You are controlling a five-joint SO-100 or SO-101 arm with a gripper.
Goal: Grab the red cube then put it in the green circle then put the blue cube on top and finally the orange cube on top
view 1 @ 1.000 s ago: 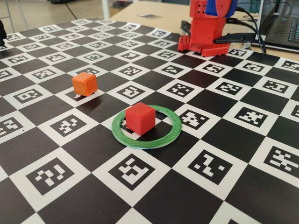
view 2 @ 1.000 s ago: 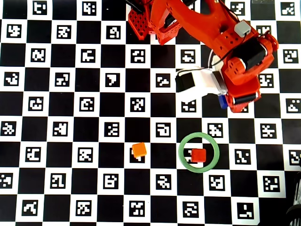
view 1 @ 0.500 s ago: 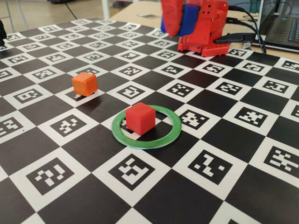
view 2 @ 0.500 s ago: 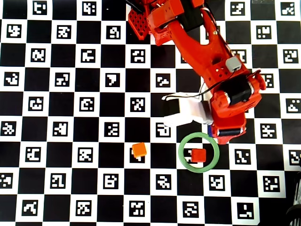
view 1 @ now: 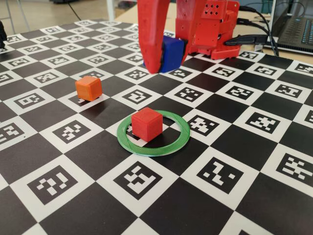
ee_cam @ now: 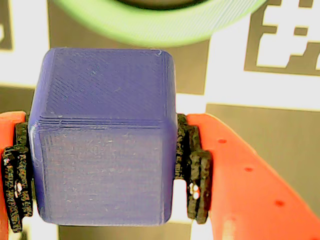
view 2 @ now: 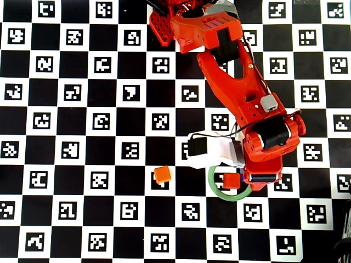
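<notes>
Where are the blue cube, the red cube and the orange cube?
blue cube (ee_cam: 102, 135), wrist view, on its facing side.
red cube (view 1: 146, 123), fixed view, on its front face.
orange cube (view 1: 89, 87), fixed view, on its front face.

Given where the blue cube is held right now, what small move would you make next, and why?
Probably ease the gripper toward the viewer in the fixed view, until the blue cube hangs over the red cube. It is clamped but high, behind the green circle, so lowering now would miss.
</notes>
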